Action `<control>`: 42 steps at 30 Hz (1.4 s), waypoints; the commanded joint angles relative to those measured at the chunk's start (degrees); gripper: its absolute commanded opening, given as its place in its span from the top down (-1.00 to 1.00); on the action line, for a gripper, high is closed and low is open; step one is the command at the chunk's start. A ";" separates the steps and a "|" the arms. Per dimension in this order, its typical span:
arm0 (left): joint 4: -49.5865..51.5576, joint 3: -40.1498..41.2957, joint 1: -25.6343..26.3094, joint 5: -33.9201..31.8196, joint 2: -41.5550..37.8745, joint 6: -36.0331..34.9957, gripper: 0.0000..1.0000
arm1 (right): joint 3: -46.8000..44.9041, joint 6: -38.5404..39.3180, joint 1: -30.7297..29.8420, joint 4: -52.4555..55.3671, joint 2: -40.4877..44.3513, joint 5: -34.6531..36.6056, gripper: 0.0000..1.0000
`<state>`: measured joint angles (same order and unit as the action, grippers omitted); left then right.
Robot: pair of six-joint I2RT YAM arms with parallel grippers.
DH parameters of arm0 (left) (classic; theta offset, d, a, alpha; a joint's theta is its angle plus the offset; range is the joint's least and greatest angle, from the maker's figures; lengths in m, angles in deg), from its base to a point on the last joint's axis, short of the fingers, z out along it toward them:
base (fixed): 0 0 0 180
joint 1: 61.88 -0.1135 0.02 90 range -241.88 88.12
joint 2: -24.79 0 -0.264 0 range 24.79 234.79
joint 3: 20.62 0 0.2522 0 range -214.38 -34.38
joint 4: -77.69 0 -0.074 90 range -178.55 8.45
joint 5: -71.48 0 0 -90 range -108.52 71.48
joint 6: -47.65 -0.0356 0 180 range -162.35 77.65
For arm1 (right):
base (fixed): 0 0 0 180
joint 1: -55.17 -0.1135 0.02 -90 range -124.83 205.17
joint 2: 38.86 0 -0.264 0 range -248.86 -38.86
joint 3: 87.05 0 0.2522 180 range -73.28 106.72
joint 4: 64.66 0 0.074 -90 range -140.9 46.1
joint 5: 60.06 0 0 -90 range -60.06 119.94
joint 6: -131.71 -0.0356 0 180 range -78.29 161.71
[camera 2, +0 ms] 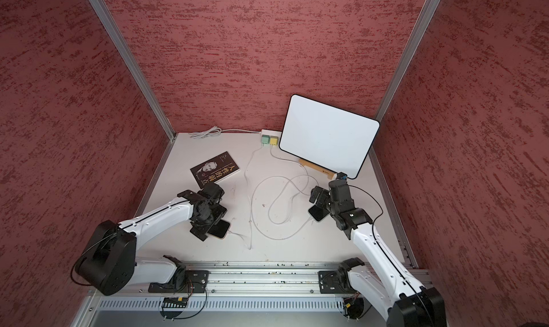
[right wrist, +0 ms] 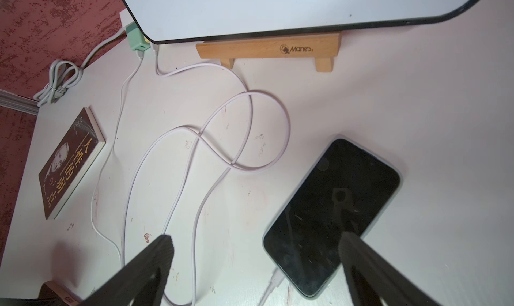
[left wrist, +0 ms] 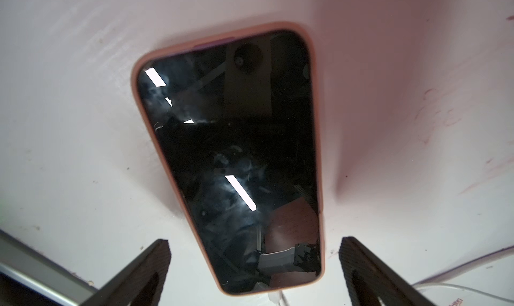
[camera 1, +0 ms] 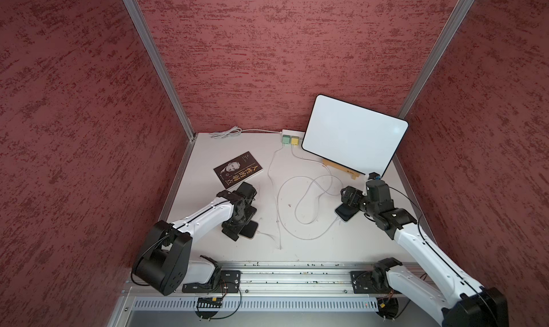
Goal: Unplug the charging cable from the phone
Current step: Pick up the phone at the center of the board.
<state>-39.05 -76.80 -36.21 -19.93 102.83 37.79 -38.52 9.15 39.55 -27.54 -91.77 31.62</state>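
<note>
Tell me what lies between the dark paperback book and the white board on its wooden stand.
Two thin white charging cables on bare tabletop, shown in both top views.

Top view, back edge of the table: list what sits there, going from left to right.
coiled cord → green charger → yellow charger → whiteboard
</note>
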 commanded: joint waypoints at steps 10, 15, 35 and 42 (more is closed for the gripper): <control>-2.29 0.83 0.07 -0.19 1.84 1.01 -1.00 | -0.14 -0.29 -0.49 -0.02 0.70 1.95 -0.97; -2.26 1.67 0.06 -0.21 2.00 1.68 -1.00 | 0.09 -0.49 -0.47 -0.12 0.48 1.98 -0.97; -5.02 1.92 -0.29 0.17 4.95 1.62 -0.99 | -0.05 -0.45 -0.48 -0.07 0.49 3.11 -0.97; -7.23 2.75 -0.52 0.33 5.27 1.30 -0.86 | -0.70 -0.58 -0.51 0.18 1.04 3.61 -0.97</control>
<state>-42.48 -75.53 -36.28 -19.88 106.92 38.86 -38.52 9.11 39.55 -27.48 -91.68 33.28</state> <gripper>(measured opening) 0.936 0.988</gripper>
